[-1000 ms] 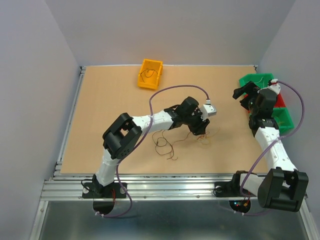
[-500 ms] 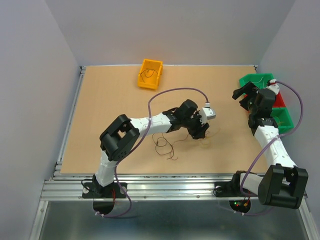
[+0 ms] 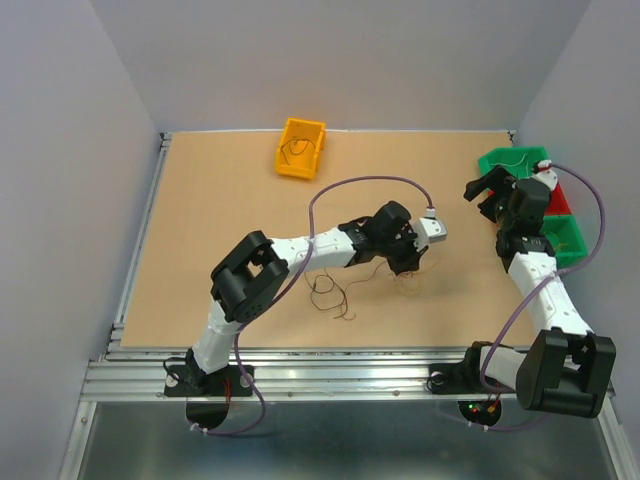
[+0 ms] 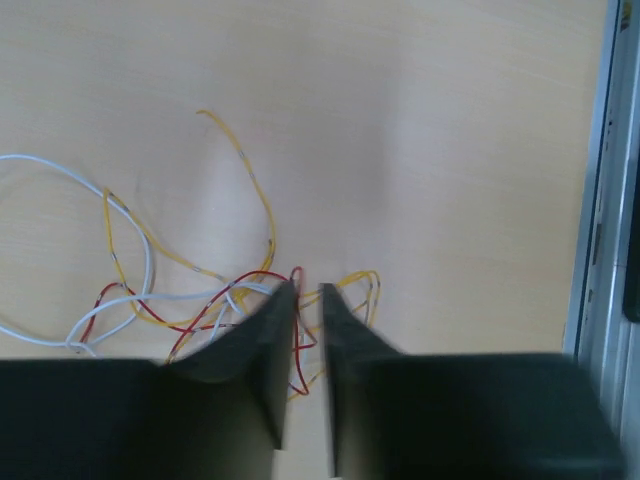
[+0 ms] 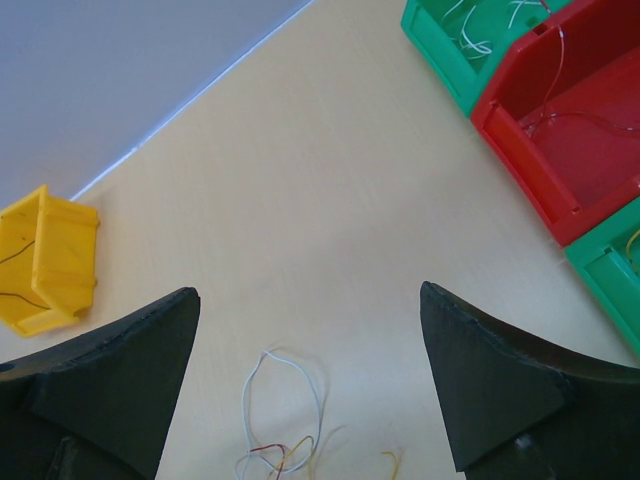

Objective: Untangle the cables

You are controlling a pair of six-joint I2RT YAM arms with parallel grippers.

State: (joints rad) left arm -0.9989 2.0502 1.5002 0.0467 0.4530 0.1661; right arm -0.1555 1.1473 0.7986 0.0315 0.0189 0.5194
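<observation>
The cables lie on the table in two groups. Dark brown loops (image 3: 328, 290) sit left of a tangle of tan, whitish and red wires (image 3: 408, 278). My left gripper (image 3: 405, 260) is low over that tangle. In the left wrist view its jaws (image 4: 307, 288) stand a narrow gap apart. A red wire (image 4: 296, 344) runs through the gap, with yellow (image 4: 262, 205) and white (image 4: 148, 255) wires beside it. My right gripper (image 3: 483, 187) is wide open and empty, raised at the far right. Its wrist view (image 5: 310, 295) shows a white loop (image 5: 285, 400) far below.
A yellow bin (image 3: 301, 148) holding a dark wire stands at the back. Green bins (image 3: 512, 160) and a red bin (image 3: 560, 202) stand at the right edge, with thin wires inside in the right wrist view (image 5: 580, 130). Purple arm cables arc above the table.
My left arm has stretched to the right, carrying its gripper further over the tan tangle. The right arm has hardly moved.
</observation>
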